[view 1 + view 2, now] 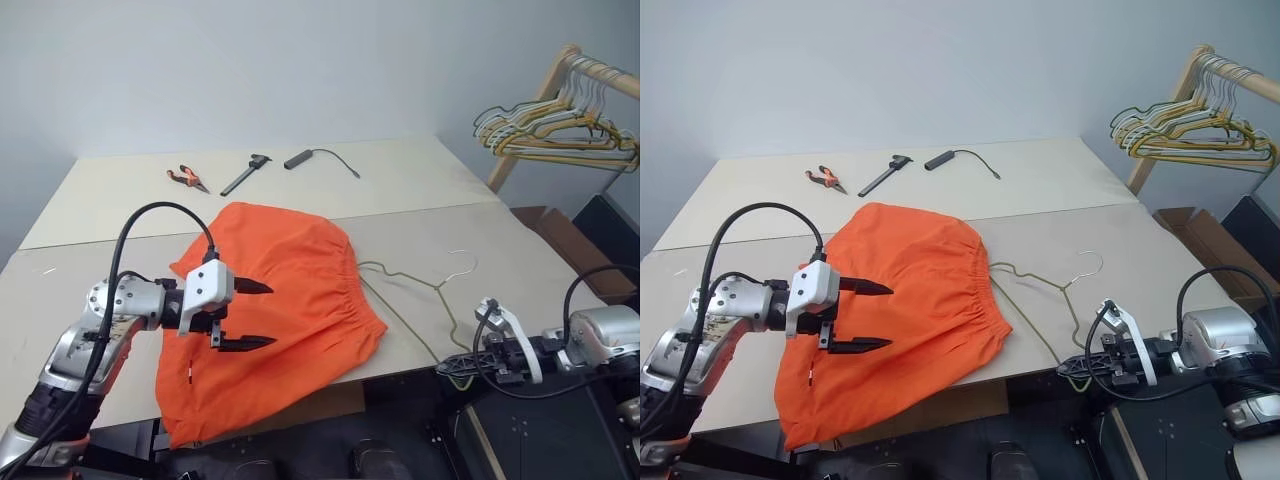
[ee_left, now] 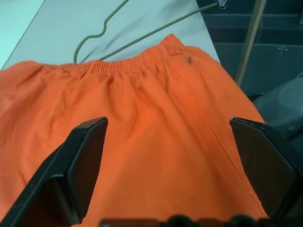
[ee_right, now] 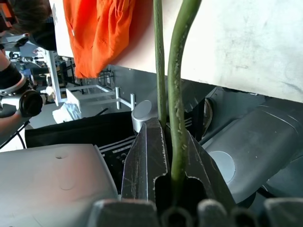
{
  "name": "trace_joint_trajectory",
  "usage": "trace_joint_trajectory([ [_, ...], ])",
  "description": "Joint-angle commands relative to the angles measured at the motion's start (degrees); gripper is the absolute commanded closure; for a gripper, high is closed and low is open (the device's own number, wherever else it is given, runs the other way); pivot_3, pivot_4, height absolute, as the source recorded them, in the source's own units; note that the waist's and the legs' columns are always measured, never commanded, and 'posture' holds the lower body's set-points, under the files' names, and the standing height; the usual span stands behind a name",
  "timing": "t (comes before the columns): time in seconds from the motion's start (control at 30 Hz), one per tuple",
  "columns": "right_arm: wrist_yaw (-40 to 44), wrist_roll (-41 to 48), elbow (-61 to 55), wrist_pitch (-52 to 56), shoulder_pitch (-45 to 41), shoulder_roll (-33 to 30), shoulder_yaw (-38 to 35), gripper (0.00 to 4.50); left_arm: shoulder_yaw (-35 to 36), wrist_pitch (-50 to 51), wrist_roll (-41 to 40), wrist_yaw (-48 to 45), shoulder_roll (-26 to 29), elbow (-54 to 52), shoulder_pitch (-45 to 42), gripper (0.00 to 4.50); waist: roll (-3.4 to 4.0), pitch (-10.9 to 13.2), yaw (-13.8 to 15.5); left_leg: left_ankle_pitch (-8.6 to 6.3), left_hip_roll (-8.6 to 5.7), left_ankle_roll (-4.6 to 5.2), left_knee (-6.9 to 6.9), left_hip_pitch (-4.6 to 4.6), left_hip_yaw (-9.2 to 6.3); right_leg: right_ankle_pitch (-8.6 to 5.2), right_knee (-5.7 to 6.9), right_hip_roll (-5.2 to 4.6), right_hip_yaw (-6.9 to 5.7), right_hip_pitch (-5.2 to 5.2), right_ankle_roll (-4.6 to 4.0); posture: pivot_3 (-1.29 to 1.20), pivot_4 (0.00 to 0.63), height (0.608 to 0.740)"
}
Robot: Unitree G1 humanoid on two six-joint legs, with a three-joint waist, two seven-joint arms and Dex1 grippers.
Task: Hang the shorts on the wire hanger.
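Observation:
The orange shorts (image 1: 290, 280) lie spread on the white table (image 1: 90, 290), their lower part hanging over the front edge. My left gripper (image 1: 268, 315) hovers just above the shorts' left half with its jaws wide open and nothing between them; in the left wrist view the shorts (image 2: 156, 118) lie beyond its fingers (image 2: 80, 165). The wire hanger (image 1: 437, 288) reaches from the right into the waistband, hook pointing away. My right gripper (image 3: 165, 137) is shut on the wire hanger's (image 3: 177, 71) near corner at the table's front edge.
Red-handled pliers (image 1: 187, 178), a black tool (image 1: 245, 175) and a black handle with a cord (image 1: 310, 157) lie at the table's far side. A bunch of hangers (image 1: 560, 130) hangs on a wooden rack (image 1: 560, 65) at the far right. A cardboard box (image 1: 565, 240) sits beside the table.

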Motion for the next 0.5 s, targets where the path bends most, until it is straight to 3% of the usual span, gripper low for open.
trace_joint_trajectory([
  [0.03,2.17,0.55,-1.76,-1.52,-1.15,-0.11,-0.98,4.50,0.18,-0.59,-0.15,0.49,0.13,-1.53,-0.69,0.01,0.00,0.00,0.18,0.00,0.00,0.00,0.00,0.01,0.00,0.00,0.00,0.00,0.00,0.00,0.00,-0.03,0.000,0.740],
  [0.3,7.07,-0.48,-1.83,-3.49,-3.50,-0.71,1.84,4.50,-0.60,-1.04,0.16,0.93,0.00,-1.62,-0.80,0.01,0.01,0.00,0.84,0.00,-0.01,0.00,0.01,0.00,0.03,0.00,0.00,0.00,0.00,0.00,0.00,-0.03,0.000,0.740],
  [0.5,12.28,-6.08,5.07,-7.05,-10.72,1.74,9.55,4.50,-1.17,-1.02,0.56,1.43,-0.19,-1.66,-1.17,0.01,0.03,-0.02,0.79,0.00,0.00,0.00,0.01,0.03,0.05,0.01,0.00,0.01,0.00,0.01,0.00,-0.01,0.000,0.740],
])
